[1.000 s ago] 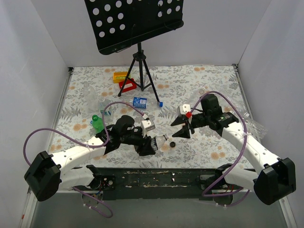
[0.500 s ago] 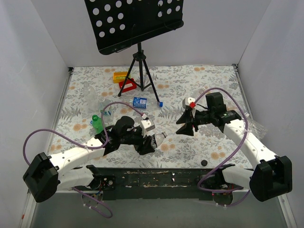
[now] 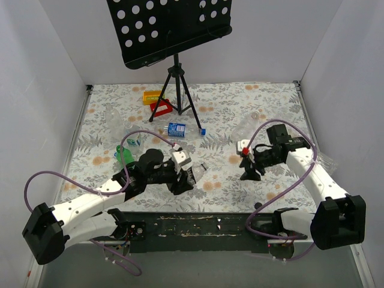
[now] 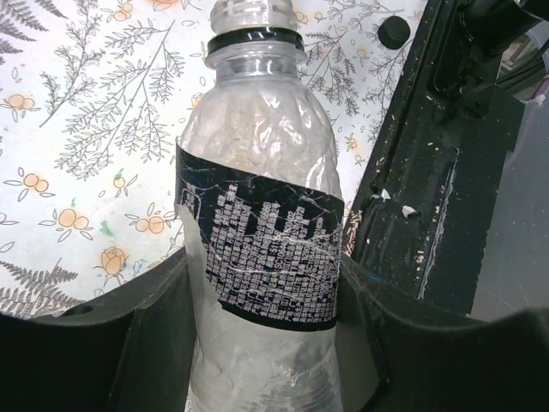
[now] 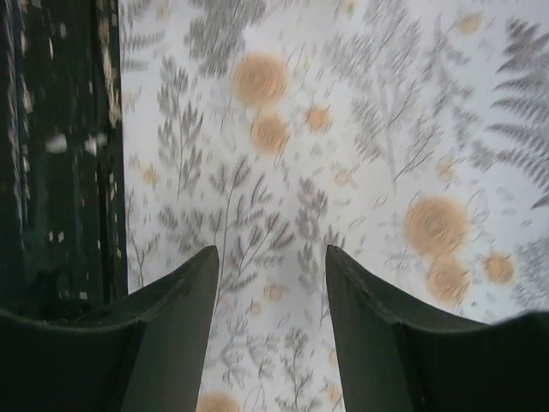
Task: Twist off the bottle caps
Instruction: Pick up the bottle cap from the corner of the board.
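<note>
The left gripper (image 4: 262,287) is clamping the black-labelled bottle (image 4: 257,215), neck pointing away toward the right gripper (image 5: 270,283), which is hovering part-open, empty, well apart

Right gripper (image 3: 249,174): drops from mid-frame to lower right of centre, nearer the rail (image 3: 198,225).
Left gripper (image 3: 187,177), clamped on bottle (image 3: 197,171): barely moves.
Black cap (image 4: 393,31): leaves the spot beside the bottle mouth, lies by rail.

Item count, by kind
Bottles, five certain: black-labelled bottle (image 4: 257,257); blue-labelled bottle (image 3: 177,128); green bottle (image 3: 122,154); left clear bottle (image 3: 114,120); right clear bottle (image 3: 243,129); blocks, two: red block (image 3: 161,108); yellow block (image 3: 151,96); stand (image 3: 168,30), one; loose black cap (image 4: 395,32), one.
</note>
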Tool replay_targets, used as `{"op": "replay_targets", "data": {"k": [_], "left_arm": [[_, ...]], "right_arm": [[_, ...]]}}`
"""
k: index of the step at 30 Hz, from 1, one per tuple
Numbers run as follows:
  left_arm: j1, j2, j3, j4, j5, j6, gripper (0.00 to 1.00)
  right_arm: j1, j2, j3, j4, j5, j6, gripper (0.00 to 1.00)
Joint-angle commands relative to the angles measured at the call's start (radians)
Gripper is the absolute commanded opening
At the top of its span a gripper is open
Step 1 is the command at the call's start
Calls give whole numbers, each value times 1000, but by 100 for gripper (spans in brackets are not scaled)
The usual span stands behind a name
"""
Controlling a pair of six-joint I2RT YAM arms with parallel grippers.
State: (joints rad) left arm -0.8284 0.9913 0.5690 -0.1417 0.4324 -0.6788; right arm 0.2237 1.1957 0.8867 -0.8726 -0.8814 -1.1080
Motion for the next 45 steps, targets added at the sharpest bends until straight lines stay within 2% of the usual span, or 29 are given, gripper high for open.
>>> {"op": "replay_targets", "data": {"k": [1,5,9,25,29,33,35,37,40,42,45], "left_arm": [[-3,-49,-14,16,-44,21,9],[-3,-54,-18,21,-50,19,9],[-3,-56,-18,17,-52,19,9],[-3,-46,-20,17,-54,19,9],[-3,-60,-18,17,-67,21,9],[-3,-100,-21,25,-95,22,9],[-3,-132,-27,39,-121,22,9],[-5,-179,-34,50,-153,15,9],[-3,-255,-41,73,-217,4,9],[-2,-307,-46,85,-276,-5,9],[-3,-391,-44,83,-374,-21,9]], "right_arm": [[-12,-83,-118,-304,293,-468,61],[-14,-234,-245,-295,377,-643,66],[-11,-254,-314,-298,410,-730,68],[23,-223,-433,-161,460,-707,59],[45,-208,-427,-149,429,-679,50],[60,-164,-379,-138,407,-630,32],[72,-122,-352,-115,397,-593,24],[88,-87,-318,-85,365,-546,23],[167,-10,-241,32,271,-330,18],[286,57,-186,165,256,-136,16],[490,174,-118,425,332,131,17]]}}
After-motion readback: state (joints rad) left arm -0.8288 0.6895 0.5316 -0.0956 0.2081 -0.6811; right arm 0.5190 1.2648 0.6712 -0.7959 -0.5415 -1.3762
